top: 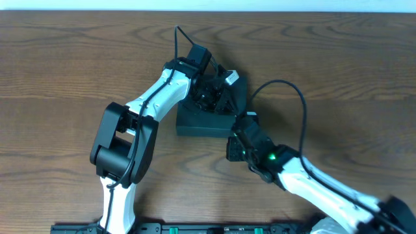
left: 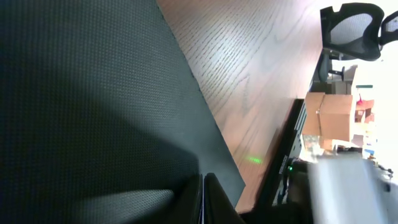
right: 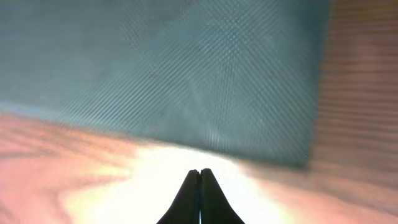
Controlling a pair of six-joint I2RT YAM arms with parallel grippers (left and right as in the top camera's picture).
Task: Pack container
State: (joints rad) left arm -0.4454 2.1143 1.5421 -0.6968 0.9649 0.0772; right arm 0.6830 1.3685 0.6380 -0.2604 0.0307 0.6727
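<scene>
The container [top: 207,122] is a dark rectangular box at the table's middle, lid down. My left gripper [top: 213,96] is over its top toward the near right side, fingers shut and empty. In the left wrist view the black textured lid [left: 93,106] fills the left, and the shut fingers [left: 204,200] lie against it near its edge. My right gripper [top: 235,142] is at the box's near right corner, low on the table. In the right wrist view its fingers [right: 200,179] are shut and empty, a short way from the teal box wall [right: 186,74].
Bare wooden table [top: 65,71] lies all round the box. A black cable [top: 286,88] loops to the right of the box. Past the table edge, the left wrist view shows a cardboard box [left: 336,115] and an office chair [left: 351,28].
</scene>
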